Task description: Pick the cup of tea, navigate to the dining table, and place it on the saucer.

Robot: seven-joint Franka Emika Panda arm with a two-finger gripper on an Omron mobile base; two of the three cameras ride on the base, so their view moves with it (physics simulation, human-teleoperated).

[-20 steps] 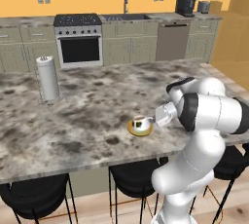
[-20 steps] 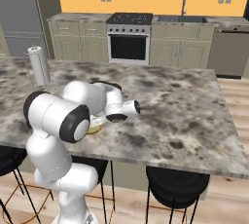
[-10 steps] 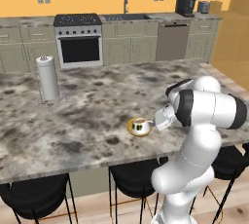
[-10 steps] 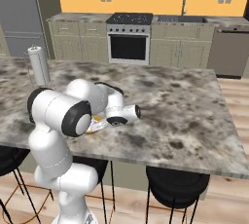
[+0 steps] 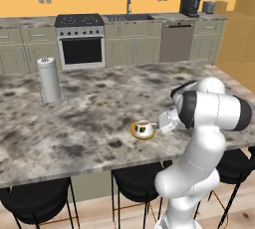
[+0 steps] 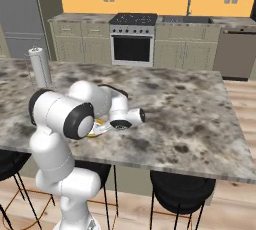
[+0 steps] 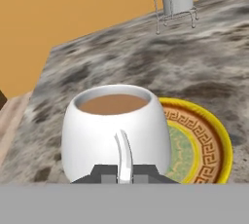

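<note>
Paper towel roll (image 5: 49,79) stands upright far off at about 10 o'clock from the cup, well apart — no collision worry there. Cup of tea (image 5: 143,128) sits over the saucer (image 5: 135,133) near the front edge of the desk (image 5: 99,103), roughly mid-right in the left base view; whether its base is fully down on the dish I cannot tell. In the hand view the cup (image 7: 116,133) covers the left part of the saucer (image 7: 204,140), the yellow rim showing only at 3 o'clock, so it looks off-centre — main risk: on release it rests on the raised rim, tilts and slops the brown tea, which is filled close to the lip. Gripper (image 7: 124,174) is pinched narrow on the cup's thin handle (image 7: 124,157), fingers just either side of it; opening while pulling sideways could drag or twist the cup off the dish. Gripper (image 5: 162,123) comes in from 3 o'clock, low over the desk, so a careless retreat may clip the cup. In the right base view the arm hides most of the saucer (image 6: 95,133).
</note>
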